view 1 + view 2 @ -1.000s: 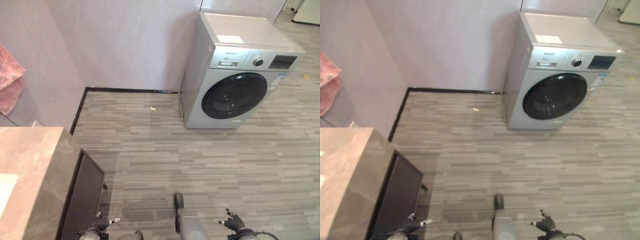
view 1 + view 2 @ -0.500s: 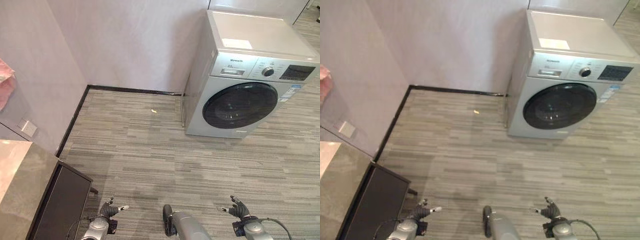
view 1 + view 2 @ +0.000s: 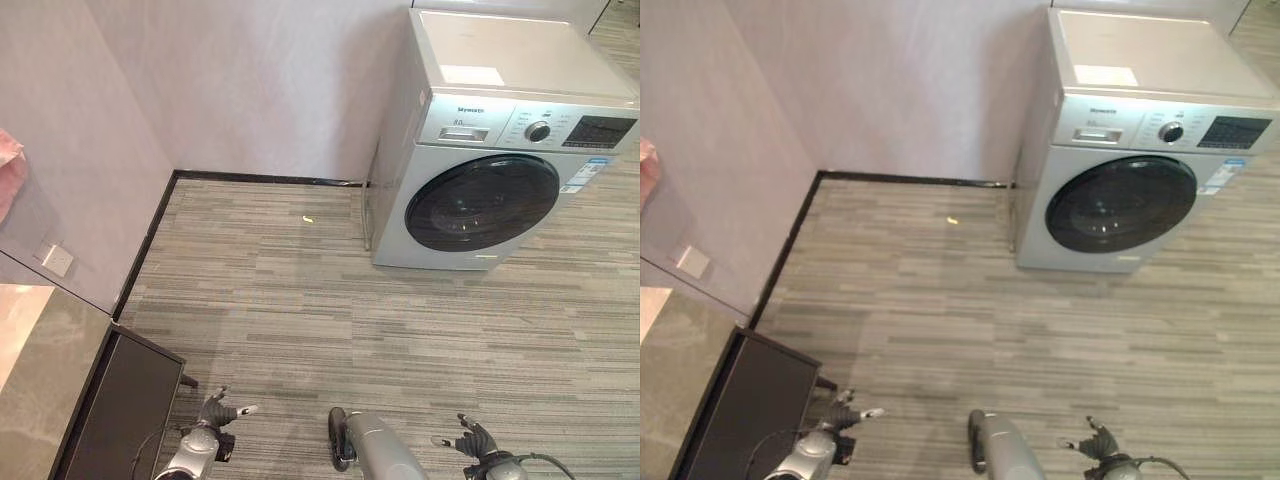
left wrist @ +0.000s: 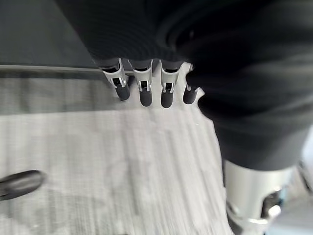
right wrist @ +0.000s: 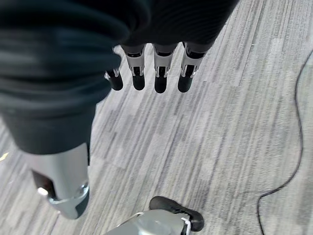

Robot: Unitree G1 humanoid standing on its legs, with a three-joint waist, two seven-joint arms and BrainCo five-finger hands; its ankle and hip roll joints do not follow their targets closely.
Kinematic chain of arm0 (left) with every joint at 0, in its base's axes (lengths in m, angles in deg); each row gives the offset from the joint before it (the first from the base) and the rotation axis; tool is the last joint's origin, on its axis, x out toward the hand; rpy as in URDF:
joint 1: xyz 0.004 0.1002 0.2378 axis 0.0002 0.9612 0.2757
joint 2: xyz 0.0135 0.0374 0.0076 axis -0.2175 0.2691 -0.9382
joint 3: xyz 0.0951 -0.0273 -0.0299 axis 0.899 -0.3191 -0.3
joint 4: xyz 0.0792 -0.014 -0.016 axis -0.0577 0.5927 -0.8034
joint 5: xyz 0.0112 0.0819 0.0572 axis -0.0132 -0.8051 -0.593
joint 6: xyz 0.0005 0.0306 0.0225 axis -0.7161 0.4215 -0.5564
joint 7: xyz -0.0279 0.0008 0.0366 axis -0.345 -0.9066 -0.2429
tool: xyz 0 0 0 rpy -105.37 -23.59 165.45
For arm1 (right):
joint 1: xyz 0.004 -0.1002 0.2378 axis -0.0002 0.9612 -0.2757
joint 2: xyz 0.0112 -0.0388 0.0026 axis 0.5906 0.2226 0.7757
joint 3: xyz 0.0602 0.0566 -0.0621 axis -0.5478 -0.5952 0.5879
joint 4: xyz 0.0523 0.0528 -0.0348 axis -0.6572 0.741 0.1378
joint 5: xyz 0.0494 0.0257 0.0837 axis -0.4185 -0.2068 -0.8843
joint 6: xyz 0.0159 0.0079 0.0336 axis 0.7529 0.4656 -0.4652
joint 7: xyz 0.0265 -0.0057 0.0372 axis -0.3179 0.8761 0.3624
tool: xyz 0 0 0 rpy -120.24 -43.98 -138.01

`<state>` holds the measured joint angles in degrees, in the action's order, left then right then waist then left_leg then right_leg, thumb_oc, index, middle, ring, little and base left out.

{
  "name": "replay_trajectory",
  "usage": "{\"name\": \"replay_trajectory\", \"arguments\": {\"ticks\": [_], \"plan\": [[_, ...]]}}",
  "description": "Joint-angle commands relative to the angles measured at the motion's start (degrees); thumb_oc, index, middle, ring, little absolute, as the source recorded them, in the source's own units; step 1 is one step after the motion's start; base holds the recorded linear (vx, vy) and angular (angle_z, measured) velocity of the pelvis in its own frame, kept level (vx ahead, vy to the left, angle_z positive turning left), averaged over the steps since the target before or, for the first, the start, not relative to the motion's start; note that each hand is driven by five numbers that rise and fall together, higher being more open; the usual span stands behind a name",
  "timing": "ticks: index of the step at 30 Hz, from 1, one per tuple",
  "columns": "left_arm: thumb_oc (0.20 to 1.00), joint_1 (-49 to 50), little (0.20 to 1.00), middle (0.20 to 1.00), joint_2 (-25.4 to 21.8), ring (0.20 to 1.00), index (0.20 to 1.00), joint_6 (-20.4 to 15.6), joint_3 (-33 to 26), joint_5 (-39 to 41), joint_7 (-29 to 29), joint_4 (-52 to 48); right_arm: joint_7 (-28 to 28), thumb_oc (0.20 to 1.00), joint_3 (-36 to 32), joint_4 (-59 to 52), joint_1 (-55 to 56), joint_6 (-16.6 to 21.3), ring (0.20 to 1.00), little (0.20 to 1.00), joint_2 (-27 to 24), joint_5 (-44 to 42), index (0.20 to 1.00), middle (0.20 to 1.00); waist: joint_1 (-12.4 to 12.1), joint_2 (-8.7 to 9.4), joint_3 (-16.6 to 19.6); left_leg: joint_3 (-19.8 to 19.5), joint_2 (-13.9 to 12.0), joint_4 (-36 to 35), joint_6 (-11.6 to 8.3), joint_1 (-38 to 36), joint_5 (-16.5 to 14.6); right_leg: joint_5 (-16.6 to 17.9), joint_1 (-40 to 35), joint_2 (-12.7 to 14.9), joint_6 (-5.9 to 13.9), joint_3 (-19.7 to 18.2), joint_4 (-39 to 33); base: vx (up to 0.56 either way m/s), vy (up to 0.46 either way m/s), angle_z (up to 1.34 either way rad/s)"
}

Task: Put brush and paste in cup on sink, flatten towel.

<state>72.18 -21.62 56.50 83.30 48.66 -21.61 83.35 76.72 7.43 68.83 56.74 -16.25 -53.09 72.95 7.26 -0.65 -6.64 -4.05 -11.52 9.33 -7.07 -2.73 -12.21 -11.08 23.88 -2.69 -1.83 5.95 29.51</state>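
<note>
**Left eye view.** The left robot hand (image 3: pixel 222 412) sits at 7 o'clock and the right robot hand (image 3: pixel 468 440) at 5 o'clock. Both hang low over the floor (image 3: pixel 300 300), and nothing is in either.
- A corner of the worktop (image 3: pixel 30 350) enters at 8 o'clock, with a dark cabinet (image 3: pixel 120 410) below it.
- A strip of pink cloth (image 3: pixel 5 165) hangs at the 9 o'clock edge, against the wall. It is probably the towel.
- The position of the brush, paste and cup cannot be determined.
- A washing machine (image 3: pixel 490 150) stands at 2 o'clock.

**Right eye view.** The layout is the same. The pink cloth (image 3: pixel 645 160) shows as a sliver at 9 o'clock, well apart from both hands.

**Left wrist view.** The fingers (image 4: pixel 142 90) are straight and side by side. The hand is open and empty above the floor.

**Right wrist view.** The fingers (image 5: pixel 159 78) are straight, so this hand is also open and empty.

**Handling (estimate).**
- Towel: light, soft and limp. It will sag and fold when lifted. Take it at an edge or corner, then spread it with flat fingers.
- Brush: probably light, stiff and thin. Pinch it mid-handle.
- Paste tube: probably light and yielding, with a smooth skin that may slip. Hold it across the body with moderate pressure.

**Markings.**
- The washing machine's control panel carries a logo and small print beside a dial and a dark display. It is too small to read reliably.
- A pale label (image 3: pixel 472 75) lies on the lid, and a small sticker sits near the door. No text on either is legible.
</note>
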Motion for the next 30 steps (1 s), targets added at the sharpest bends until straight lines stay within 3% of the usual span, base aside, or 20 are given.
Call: {"name": "replay_trajectory", "arguments": {"ticks": [1,3,4,6,8,9,11,12,15,16,17,19,22,23,25,27,28,30], "plan": [[1.0,-1.55,1.0,1.0,-0.55,1.0,1.0,-1.99,0.54,1.27,0.56,-3.72,0.89,1.0,1.08,5.04,-0.23,0.57,1.0,1.0,0.7,2.29,1.0,1.0,0.53,0.94,-0.62,1.51,5.78,10.71,1.24,0.41,15.4,7.72,-6.87,1.64,4.49,-3.04,-10.65,0.07,-0.199,0.23],[1.0,-2.92,1.0,1.0,-0.16,1.0,1.0,-1.87,2.23,0.99,-0.09,-4.07,0.95,1.0,0.57,8.14,-0.27,0.12,1.0,1.0,0.83,1.99,1.0,1.0,0.86,1.43,-1.76,4.63,6.11,17.13,1.38,5.0,17.09,8.42,-9.57,2.87,3.71,-2.39,-13.56,0.05,-0.151,0.28],[1.0,-3.49,1.0,1.0,0.07,1.0,1.0,-1.84,3.03,0.89,-0.33,-4.27,1.13,1.0,0.1,9.35,-0.15,-0.15,1.0,1.0,0.67,2.05,1.0,1.0,1.52,1.24,-2.17,8.22,5.44,18.3,1.63,5.91,16.84,8.56,-10.66,3.47,3.33,-1.55,-14.74,0.04,-0.084,0.35],[1.0,-3.98,1.0,1.0,0.2,1.0,1.0,-1.8,3.58,1.13,-0.58,-4.61,1.42,1.0,-0.62,10.48,-0.1,-0.51,1.0,1.0,0.55,1.85,1.0,1.0,1.57,0.96,-2.72,9.91,5.39,18.12,1.67,7.02,16.29,8.68,-11.78,3.83,3.21,-1.24,-16.03,0.04,-0.034,0.49],[1.0,-4.76,1.0,1.0,0.8,1.0,1.0,-1.97,4.3,1.89,-1.01,-5.15,2.11,1.0,-2.62,12.7,-0.02,-0.96,1.0,1.0,0.0,0.66,1.0,1.0,1.61,-0.07,-3.52,11.45,8.43,13.83,2.48,11.16,13.06,9.04,-14.1,4.81,3.98,-0.3,-19.39,0.08,0.032,0.48],[1.0,-4.24,1.0,1.0,1.2,1.0,1.0,-2.22,4.34,1.96,-1.0,-5.58,2.76,1.0,-4.64,14.17,-0.28,-1.37,1.0,1.0,-0.43,-0.52,1.0,1.0,1.32,-0.51,-3.79,12.86,9.17,8.03,3.63,14.93,10.42,9.18,-15.07,6.03,5.15,-0.14,-20.98,0.14,0.095,0.66],[1.0,-4.0,1.0,1.0,1.28,1.0,1.0,-2.38,4.38,2.06,-1.05,-5.85,3.19,1.0,-5.47,15.0,-0.2,-1.56,1.0,1.0,-0.54,-0.95,1.0,1.0,1.21,-0.91,-3.83,13.92,8.23,4.02,3.56,16.54,11.82,9.09,-16.06,6.28,5.61,0.08,-21.84,0.18,0.096,0.57],[1.0,-3.48,1.0,1.0,0.92,1.0,1.0,-2.42,4.33,2.21,-1.12,-6.31,3.93,1.0,-6.75,16.31,-0.36,-1.82,1.0,1.0,-0.75,-1.55,1.0,1.0,-0.11,-2.04,-3.93,12.5,7.18,-3.68,2.48,18.98,17.96,8.97,-18.31,5.48,6.04,-0.18,-23.31,0.18,0.072,0.43],[1.0,-3.09,1.0,1.0,0.46,1.0,1.0,-2.33,3.66,2.14,-0.92,-5.61,4.47,1.0,-7.09,16.92,-1.16,-1.87,1.0,1.0,-0.87,-1.57,1.0,1.0,-1.5,-2.01,-4.33,9.17,6.56,-10.82,1.83,20.12,21.24,8.22,-20.76,5.2,6.43,-1.57,-24.62,0.28,0.107,-0.18],[1.0,-3.09,1.0,1.0,0.16,1.0,1.0,-2.14,3.02,2.04,-0.84,-5.11,4.42,1.0,-7.47,16.88,-1.65,-1.88,1.0,1.0,-0.93,-2.36,1.0,1.0,-1.73,-2.05,-4.22,9.52,5.64,-12.76,1.31,20.45,22.41,7.61,-21.73,5.04,6.62,-2.25,-24.75,0.41,0.185,-0.71],[1.0,-2.39,1.0,1.0,-0.3,1.0,1.0,-1.74,2.12,1.96,-1.07,-4.9,4.05,1.0,-8.01,16.35,-1.99,-1.68,1.0,1.0,-0.53,-3.71,1.0,1.0,-2.31,-2.17,-3.65,12.38,4.17,-13.81,0.95,20.34,23.9,6.31,-23.23,4.7,6.91,-3.26,-24.66,0.44,0.208,-0.73],[1.0,-1.92,1.0,1.0,-0.61,1.0,1.0,-1.63,1.57,1.84,-1.09,-5.13,3.69,1.0,-7.84,16.09,-2.0,-1.76,1.0,1.0,-0.35,-3.75,1.0,1.0,-2.95,-2.05,-3.45,12.68,3.96,-12.9,1.15,19.89,24.68,5.59,-24.31,4.54,6.9,-4.0,-24.34,0.29,0.164,-0.74],[1.0,-1.45,1.0,1.0,-1.25,1.0,1.0,-1.67,1.11,1.9,-0.9,-5.35,3.36,1.0,-6.71,15.33,-2.74,-2.12,1.0,1.0,0.36,-3.32,1.0,1.0,-3.75,-0.88,-2.85,10.67,5.76,-6.08,2.91,22.09,22.61,2.91,-26.74,6.41,7.59,-6.09,-21.97,0.32,0.253,-0.54],[1.0,-1.74,1.0,1.0,-1.66,1.0,1.0,-1.88,1.1,2.14,-0.72,-6.31,3.03,1.0,-6.7,14.84,-2.28,-2.22,1.0,1.0,1.01,-3.27,1.0,1.0,-4.07,0.21,-2.39,11.25,7.32,0.35,3.88,24.24,19.89,2.28,-27.44,8.35,8.23,-6.68,-20.98,0.38,0.344,-0.64],[1.0,-2.1,1.0,1.0,-2.14,1.0,1.0,-2.02,1.13,2.44,-0.54,-7.57,2.22,1.0,-5.43,14.09,-2.26,-2.41,1.0,1.0,1.87,-1.9,1.0,1.0,-4.82,1.29,-1.46,12.32,8.52,3.42,5.13,25.24,16.84,2.89,-26.96,10.22,9.34,-6.71,-20.07,0.31,0.289,-0.36],[1.0,-2.72,1.0,1.0,-2.32,1.0,1.0,-1.75,1.2,2.4,-0.45,-7.68,2.46,1.0,-3.68,13.37,-2.66,-2.61,1.0,1.0,2.43,0.83,1.0,1.0,-5.52,2.03,-1.21,12.91,9.32,4.34,5.99,25.21,15.12,5.64,-25.96,11.62,10.33,-6.38,-18.61,0.25,0.27,-0.31],[1.0,-2.98,1.0,1.0,-2.49,1.0,1.0,-1.46,1.69,1.77,-0.47,-7.35,2.81,1.0,-1.94,11.34,-3.2,-2.68,1.0,1.0,2.99,2.99,1.0,1.0,-5.94,2.62,-0.84,13.71,10.09,4.37,6.94,24.56,13.54,9.5,-24.43,13.11,11.03,-5.61,-16.78,0.24,0.314,-0.46],[1.0,-2.9,1.0,1.0,-2.67,1.0,1.0,-1.42,1.75,1.41,-0.53,-7.34,2.76,1.0,-1.45,9.89,-3.32,-2.53,1.0,1.0,3.15,3.13,1.0,1.0,-6.02,2.91,-0.79,14.07,10.4,4.21,7.25,24.32,13.03,11.06,-23.7,13.57,11.21,-5.22,-16.28,0.13,0.189,-0.32]]}}
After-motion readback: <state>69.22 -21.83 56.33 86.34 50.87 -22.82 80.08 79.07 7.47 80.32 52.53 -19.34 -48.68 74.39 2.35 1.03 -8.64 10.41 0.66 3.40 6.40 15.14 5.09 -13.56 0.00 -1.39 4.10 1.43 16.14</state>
